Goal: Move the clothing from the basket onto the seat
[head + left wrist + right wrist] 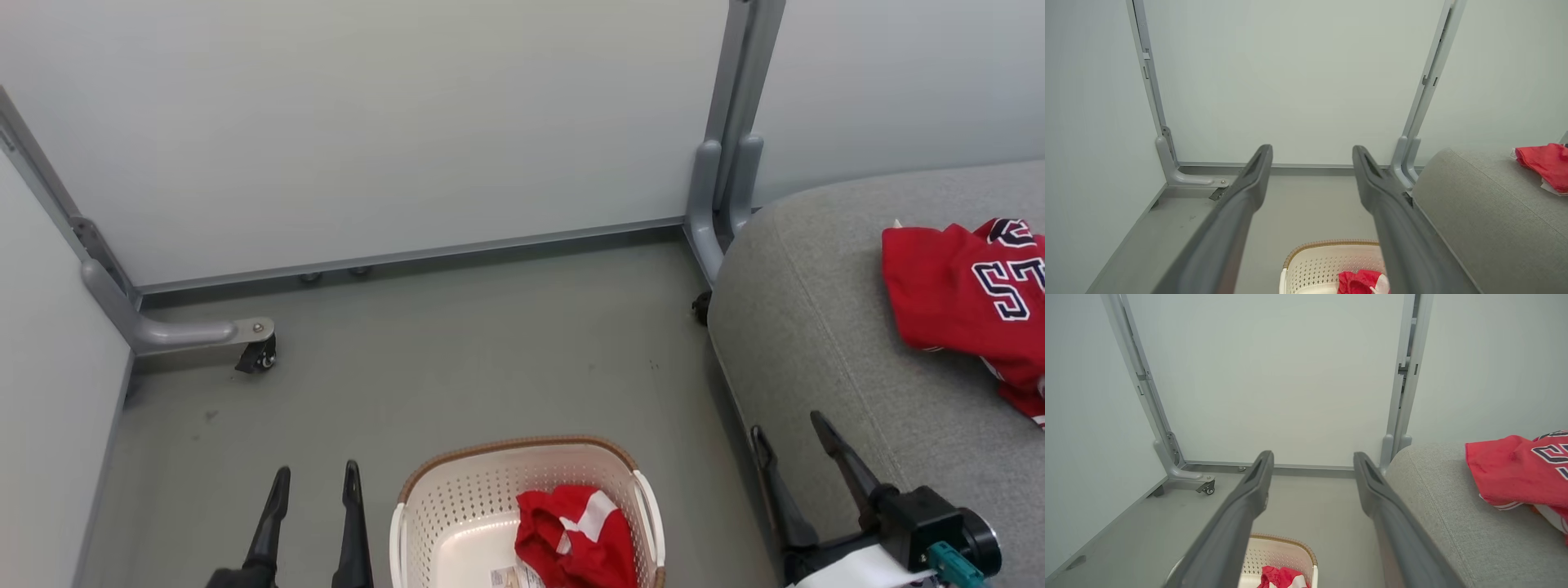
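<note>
The red jersey (971,298) with navy white-edged letters lies on the grey seat (816,327) at the right; it also shows in the wrist views (1545,161) (1515,469). The red garment with white patches (575,535) sits bunched in the cream basket (457,514) on the floor, by its right wall. My left gripper (314,482) is open and empty, just left of the basket. Over the seat's front edge my right gripper (790,431) hangs open, holding nothing. Both wrist views look past the spread fingers (1249,179) (1257,477) to the basket (1314,261) (1278,551) below.
Pale partition panels wall the corner, on grey metal posts (727,163) with castor feet (257,355). The grey floor (457,359) stretches between the panels, the basket and the seat. A label (510,578) lies inside the basket.
</note>
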Controlling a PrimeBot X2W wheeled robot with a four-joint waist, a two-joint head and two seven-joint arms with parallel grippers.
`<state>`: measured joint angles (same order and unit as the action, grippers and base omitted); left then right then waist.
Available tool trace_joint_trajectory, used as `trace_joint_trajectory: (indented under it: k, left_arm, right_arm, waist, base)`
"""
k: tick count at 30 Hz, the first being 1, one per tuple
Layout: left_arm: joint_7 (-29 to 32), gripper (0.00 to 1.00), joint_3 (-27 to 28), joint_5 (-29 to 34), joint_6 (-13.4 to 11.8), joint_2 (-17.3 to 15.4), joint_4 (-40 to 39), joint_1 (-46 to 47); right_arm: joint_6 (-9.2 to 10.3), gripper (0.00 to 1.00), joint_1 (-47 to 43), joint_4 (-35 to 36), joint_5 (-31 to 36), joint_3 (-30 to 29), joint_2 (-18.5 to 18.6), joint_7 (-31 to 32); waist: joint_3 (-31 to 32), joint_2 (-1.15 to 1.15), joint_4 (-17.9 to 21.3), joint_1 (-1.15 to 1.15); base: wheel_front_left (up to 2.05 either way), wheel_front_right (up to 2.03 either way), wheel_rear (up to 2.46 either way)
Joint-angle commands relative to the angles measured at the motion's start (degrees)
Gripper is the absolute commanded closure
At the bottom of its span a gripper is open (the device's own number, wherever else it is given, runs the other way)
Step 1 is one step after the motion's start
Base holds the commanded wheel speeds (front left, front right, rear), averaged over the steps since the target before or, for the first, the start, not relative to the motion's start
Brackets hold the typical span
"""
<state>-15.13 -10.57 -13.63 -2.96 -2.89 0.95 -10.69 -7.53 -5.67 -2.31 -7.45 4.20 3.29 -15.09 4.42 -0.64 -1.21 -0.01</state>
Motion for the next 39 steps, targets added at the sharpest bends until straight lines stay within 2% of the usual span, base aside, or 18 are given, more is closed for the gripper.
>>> trace_joint_trajectory:
  k: [1,7,39]
  left_arm:
    - [0.0,0.00,0.3,1.2,0.0,0.0,-0.2,-1.8]
    - [0.0,0.00,0.7,2.2,0.5,0.0,-0.7,-5.3]
    - [0.0,0.00,-1.1,2.5,0.5,0.0,1.4,-1.6]
  right_arm:
    - [0.08,0.00,-1.3,0.3,0.1,0.3,0.0,-0.1]
    - [0.08,0.00,-3.1,0.8,0.2,0.6,0.0,-0.1]
    - [0.08,0.00,-2.5,0.4,0.2,0.8,-0.2,-0.1]
  waist:
    - [1.5,0.64,0.0,0.01]
    - [2.2,0.64,0.9,0.01]
    - [0.6,0.64,0.6,0.01]
  base:
    - [0.00,0.00,0.00]
    - [0.00,0.00,0.00]
    - [0.00,0.00,0.00]
